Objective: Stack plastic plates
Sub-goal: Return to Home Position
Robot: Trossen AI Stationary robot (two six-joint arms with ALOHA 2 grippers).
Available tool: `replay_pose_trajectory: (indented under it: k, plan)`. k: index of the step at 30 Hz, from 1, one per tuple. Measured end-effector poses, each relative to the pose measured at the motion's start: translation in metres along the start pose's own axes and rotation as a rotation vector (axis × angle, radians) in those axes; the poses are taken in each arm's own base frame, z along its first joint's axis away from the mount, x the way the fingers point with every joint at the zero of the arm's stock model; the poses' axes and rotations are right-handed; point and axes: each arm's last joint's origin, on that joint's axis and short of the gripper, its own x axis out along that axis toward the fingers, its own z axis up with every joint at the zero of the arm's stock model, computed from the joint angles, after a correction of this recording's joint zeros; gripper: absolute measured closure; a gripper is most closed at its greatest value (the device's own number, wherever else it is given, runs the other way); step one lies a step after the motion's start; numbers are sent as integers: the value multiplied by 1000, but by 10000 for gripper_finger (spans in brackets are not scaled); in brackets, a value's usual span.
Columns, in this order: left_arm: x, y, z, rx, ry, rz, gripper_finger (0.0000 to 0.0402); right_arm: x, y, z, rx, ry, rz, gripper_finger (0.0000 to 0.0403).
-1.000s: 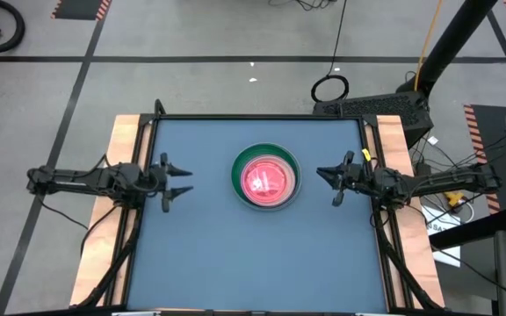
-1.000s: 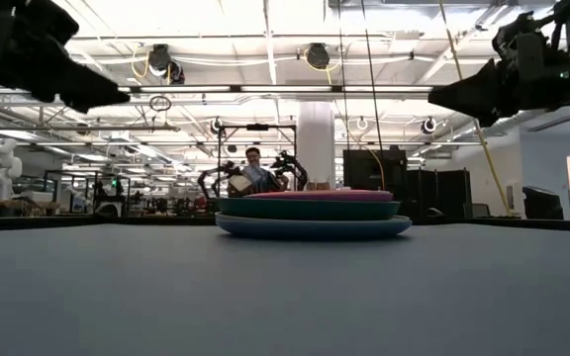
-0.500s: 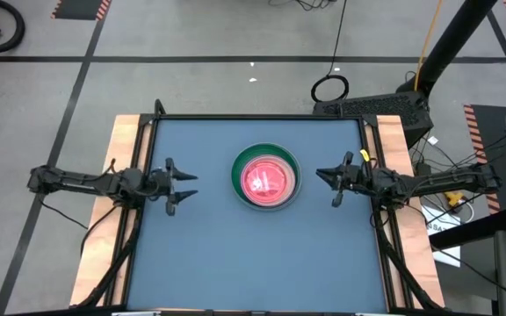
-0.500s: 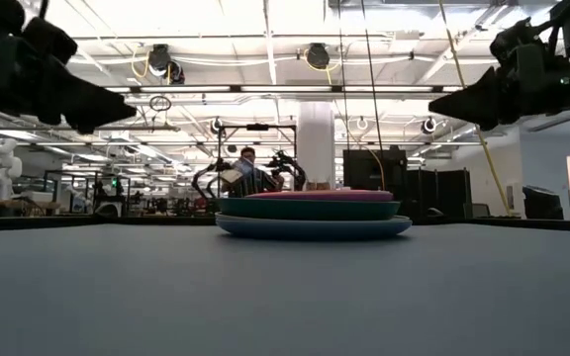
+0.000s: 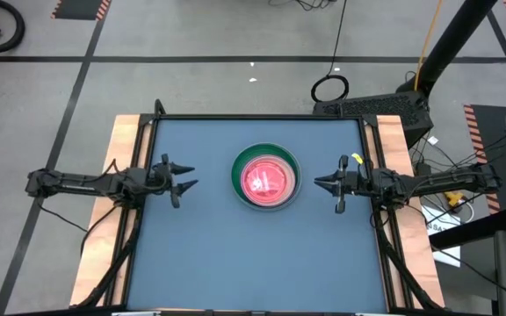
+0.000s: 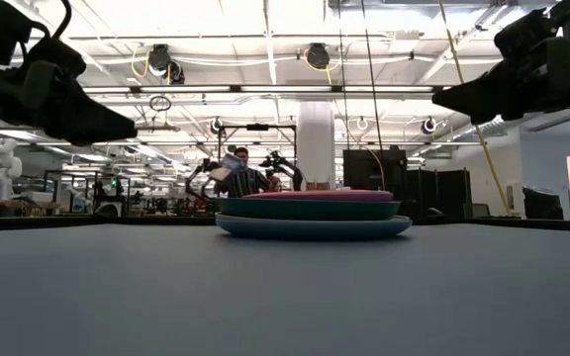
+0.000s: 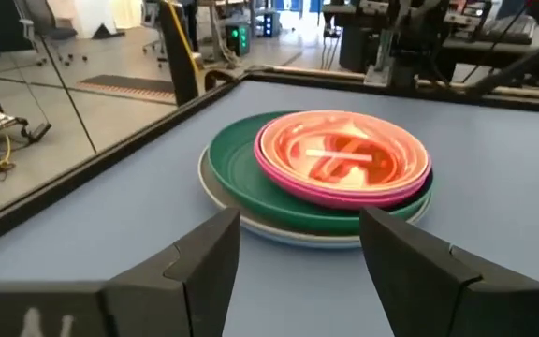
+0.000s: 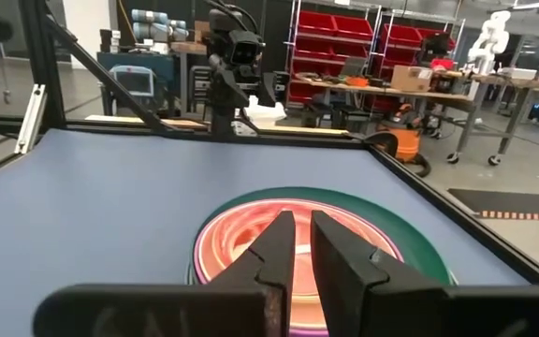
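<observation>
A stack of plastic plates (image 5: 266,178) rests in the middle of the blue table. Its lowest pale plate (image 6: 313,227) lies on the tabletop, with a dark green plate (image 7: 241,173) above it, then pink ones, and a translucent pink plate (image 7: 340,154) on top. My left gripper (image 5: 190,175) hovers open near the table's left edge, pointing at the stack, and nothing is between its fingers (image 7: 299,225). My right gripper (image 5: 319,183) hovers shut to the right of the stack, clear of it, and also points at it (image 8: 302,220).
Bare blue tabletop (image 5: 262,254) lies all around the stack. Wooden rails (image 5: 121,149) and a black frame run along the table's left and right edges. A person (image 6: 236,176) shows in the room far behind the table.
My left gripper has sunk toward the table and rolled a little, staying open. My right gripper has rolled a little about its own line without leaving its place. The stack has not moved.
</observation>
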Motion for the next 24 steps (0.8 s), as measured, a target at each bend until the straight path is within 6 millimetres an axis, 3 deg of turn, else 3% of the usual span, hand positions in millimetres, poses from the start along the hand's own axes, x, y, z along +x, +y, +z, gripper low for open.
replay_pose_trajectory:
  k: [24]
  plan:
    - [1,0,-1,70,16,1,176,0,0,-3,-8,25,-1,371]
